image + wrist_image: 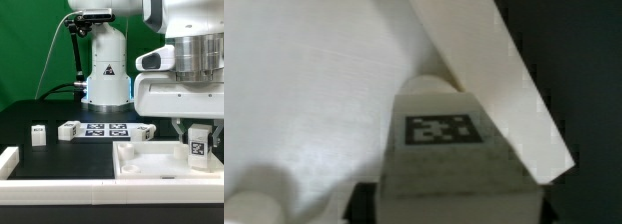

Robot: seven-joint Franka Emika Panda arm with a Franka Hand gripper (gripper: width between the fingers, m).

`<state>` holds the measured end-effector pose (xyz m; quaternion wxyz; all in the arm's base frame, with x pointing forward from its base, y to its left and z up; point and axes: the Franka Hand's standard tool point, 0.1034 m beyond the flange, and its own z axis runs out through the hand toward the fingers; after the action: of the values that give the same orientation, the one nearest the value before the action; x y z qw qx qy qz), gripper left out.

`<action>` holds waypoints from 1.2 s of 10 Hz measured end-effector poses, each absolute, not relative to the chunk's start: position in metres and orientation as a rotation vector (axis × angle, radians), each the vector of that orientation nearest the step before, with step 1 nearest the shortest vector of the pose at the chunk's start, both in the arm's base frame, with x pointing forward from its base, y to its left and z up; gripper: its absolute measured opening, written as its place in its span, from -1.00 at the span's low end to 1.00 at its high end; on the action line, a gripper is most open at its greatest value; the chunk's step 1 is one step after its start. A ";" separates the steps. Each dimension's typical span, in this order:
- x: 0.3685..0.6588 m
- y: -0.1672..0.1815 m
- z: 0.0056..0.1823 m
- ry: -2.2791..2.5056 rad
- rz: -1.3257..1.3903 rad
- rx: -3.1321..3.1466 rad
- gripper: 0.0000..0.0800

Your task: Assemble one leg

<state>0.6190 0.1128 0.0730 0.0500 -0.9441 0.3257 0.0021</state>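
Tool (197, 129) grips the leg (198, 146) upright, low over the white tray-like part (138, 168) near the worktop's front edge, at the exterior view's right. Seemingly the screwing step: next, turn the leg in its corner recess, then let go to regrip.

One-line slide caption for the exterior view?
Panda gripper holds the tagged leg upright at the white tray-like part.

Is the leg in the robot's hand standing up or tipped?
Upright: the leg stands tall in the gripper, tag facing out, over the tray.
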 end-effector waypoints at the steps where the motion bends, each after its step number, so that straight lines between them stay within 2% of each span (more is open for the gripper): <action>1: 0.619 0.111 0.073 1.269 0.022 -2.763 -0.27; 4: 0.619 0.112 0.073 1.903 0.051 -2.382 -0.27; 7: 0.619 0.114 0.073 2.023 0.072 -2.267 -0.27; 8: 0.619 0.115 0.073 2.004 0.072 -2.282 0.15; 9: 0.620 0.115 0.073 1.859 0.059 -2.398 0.45; 10: 0.621 0.116 0.074 1.846 0.059 -2.406 0.45; 11: 0.621 0.116 0.074 1.744 0.046 -2.485 0.59; 12: 0.620 0.116 0.074 1.421 0.015 -2.695 0.61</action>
<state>0.6205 0.1161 0.0739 0.0473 -0.8836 0.4658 0.0049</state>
